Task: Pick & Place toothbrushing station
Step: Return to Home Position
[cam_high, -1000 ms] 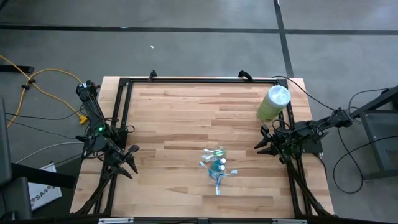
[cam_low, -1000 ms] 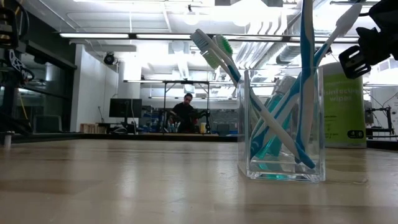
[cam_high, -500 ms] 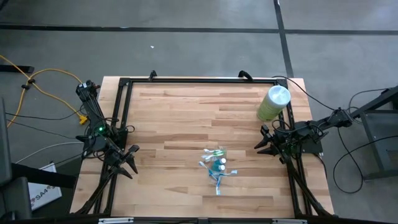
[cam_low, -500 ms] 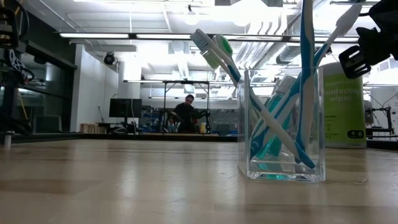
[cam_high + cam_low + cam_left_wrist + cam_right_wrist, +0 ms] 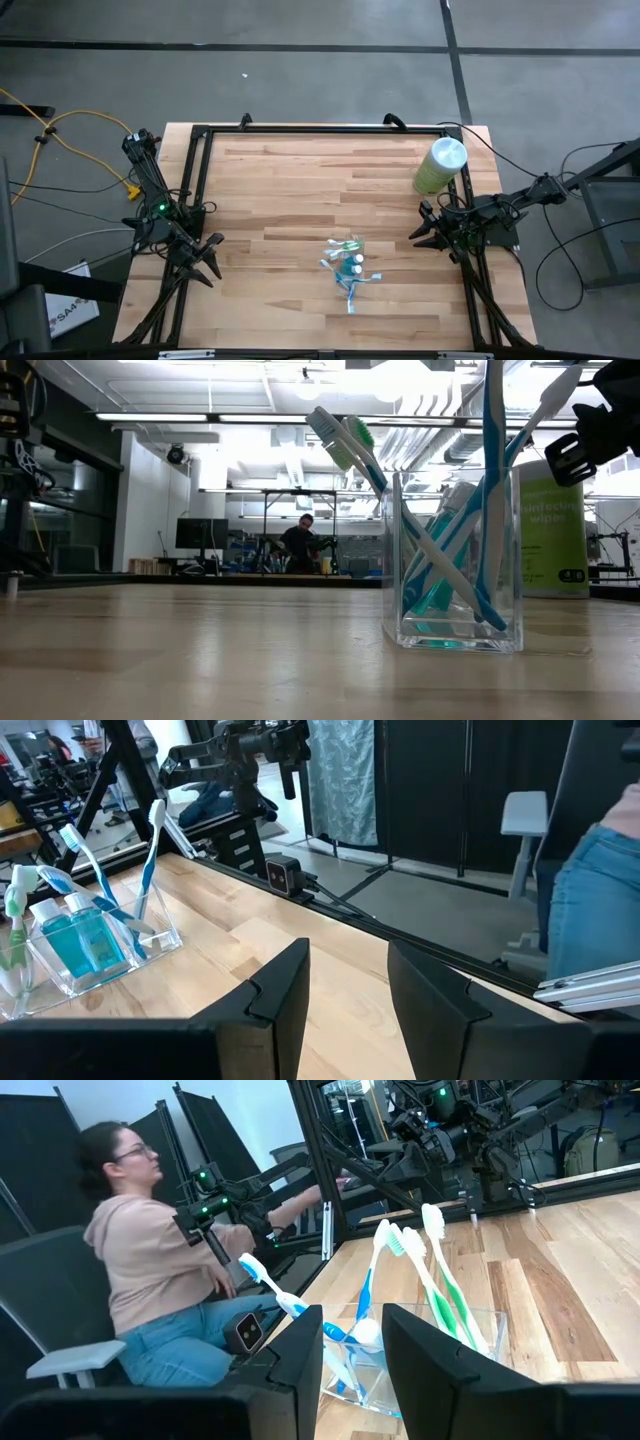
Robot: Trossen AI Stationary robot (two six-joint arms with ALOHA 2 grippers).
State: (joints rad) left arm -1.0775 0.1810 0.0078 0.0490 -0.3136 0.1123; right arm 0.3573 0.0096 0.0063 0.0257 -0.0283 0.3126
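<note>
Clear plastic, nearest the table's front edge: is that the tray?

Yes. The tray (image 5: pixel 452 643) stands on the wooden table (image 5: pixel 200 650), about midway across and toward the front. Its walls are almost invisible. Blue, green and white brushes (image 5: pixel 345 445) lean out of it at angles, and two teal bottles (image 5: pixel 85 940) sit inside.

Which way does it lie from the arms?

Between them. The right gripper (image 5: pixel 420 232) is a little behind it and to its right, and is the nearer one. The left gripper (image 5: pixel 210 260) hangs well apart at the left edge. Both have their fingers spread, hold nothing, and point inward toward the tray.

And its long axis?

I cannot tell from above, because the walls barely show. With both arms off to the sides, going home should need no pass over the tray.

And farther back?

A pale-green wipes tub (image 5: pixel 441 165) stands at the right rear corner. Beyond the table, a person (image 5: pixel 300 540) is far off in the room.
</note>
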